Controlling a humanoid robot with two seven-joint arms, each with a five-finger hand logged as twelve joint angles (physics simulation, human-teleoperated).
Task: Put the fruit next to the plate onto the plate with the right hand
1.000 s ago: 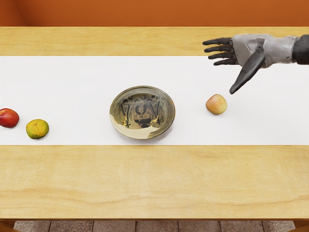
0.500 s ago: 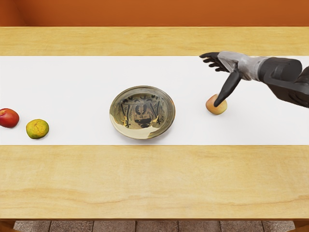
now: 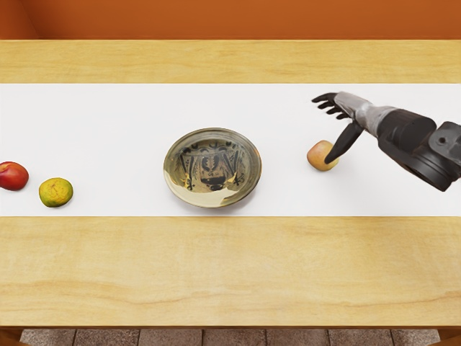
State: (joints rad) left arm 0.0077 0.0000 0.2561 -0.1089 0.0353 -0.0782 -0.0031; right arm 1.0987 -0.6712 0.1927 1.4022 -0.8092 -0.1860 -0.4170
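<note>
A glazed plate (image 3: 176, 176) with a dark pattern sits mid-table on the white runner. To its right lies a small yellow-red apple (image 3: 319, 156). My right hand (image 3: 337, 122) comes in from the right edge and hovers just above and behind the apple. Its fingers (image 3: 328, 103) are spread, and the thumb points down over the apple's right side. Nothing is held. The left arm does not show.
An orange-green citrus fruit (image 3: 55, 192) and a red apple (image 3: 12, 176) lie at the far left of the white runner (image 3: 115, 115). The wooden table (image 3: 230, 267) extends in front, and an orange wall stands behind.
My right arm has come down and drawn in over the apple, with the forearm now at about mid-height in the picture. The thumb went from above the apple to down at its right side.
</note>
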